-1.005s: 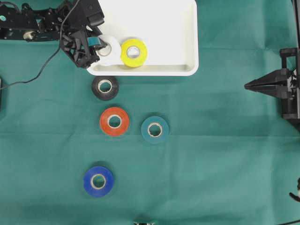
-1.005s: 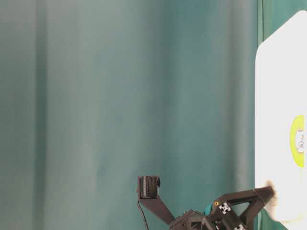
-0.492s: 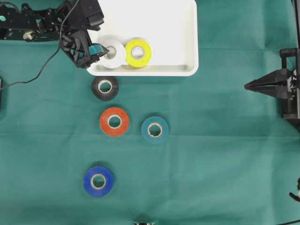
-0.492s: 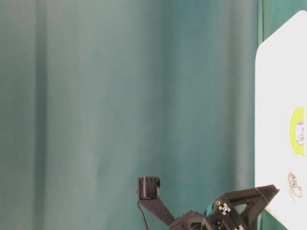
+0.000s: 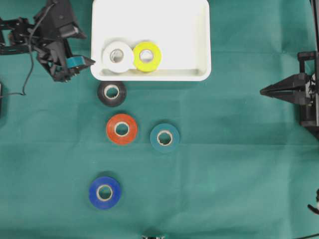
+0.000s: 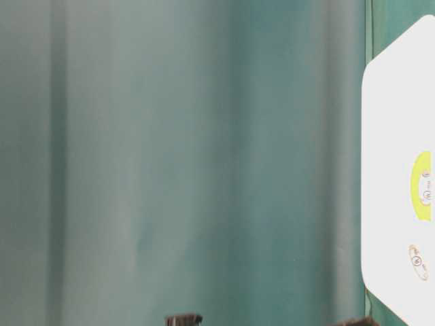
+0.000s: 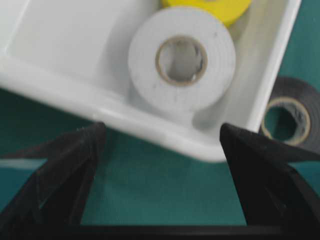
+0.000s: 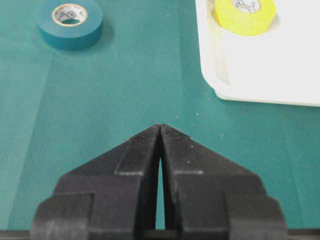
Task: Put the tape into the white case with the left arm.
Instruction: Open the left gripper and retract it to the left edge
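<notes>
L gripper (image 5: pixel 79 63) spread wide, empty, just outside white case (image 5: pixel 199 74); white tape nearest, at 3 o'clock from it.

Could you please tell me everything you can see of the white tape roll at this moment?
The white tape roll is a smooth, glossy ring with a pale tan cardboard core. It lies flat in the white case, in the corner nearest the left gripper, close against the case's walls. The yellow roll sits right beside it, apparently touching. The left gripper stands open outside the case and touches nothing.
</notes>
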